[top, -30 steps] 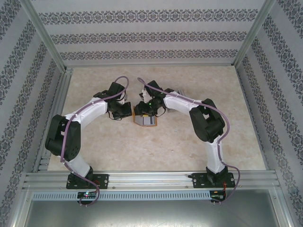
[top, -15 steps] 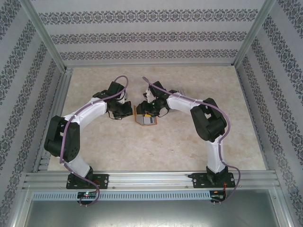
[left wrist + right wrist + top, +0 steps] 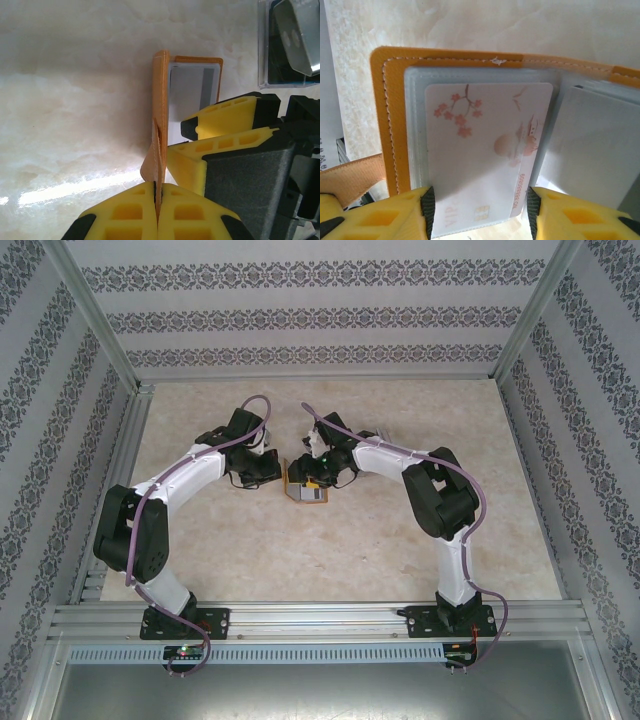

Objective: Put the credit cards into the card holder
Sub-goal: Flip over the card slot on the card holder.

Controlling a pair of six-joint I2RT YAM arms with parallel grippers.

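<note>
Count one card holder point(image 3: 307, 492) lying open at mid-counter point(image 3: 250, 560), between two hands. Find left hand point(image 3: 156, 196) pressed together on its orange flap. Find right hand point(image 3: 481, 202) with jaws apart, astride the near end of one credit card point(image 3: 485, 150). Note pink blossom print. Card tucked into a clear sleeve point(image 3: 415, 125) of the holder, near end jutting out.

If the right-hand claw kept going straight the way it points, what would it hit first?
Probably the pale card printed with pink blossoms, which lies between the open fingers of the right gripper, partly in the clear sleeve of the orange-tan leather-like wallet. Depth is hard to judge.
</note>
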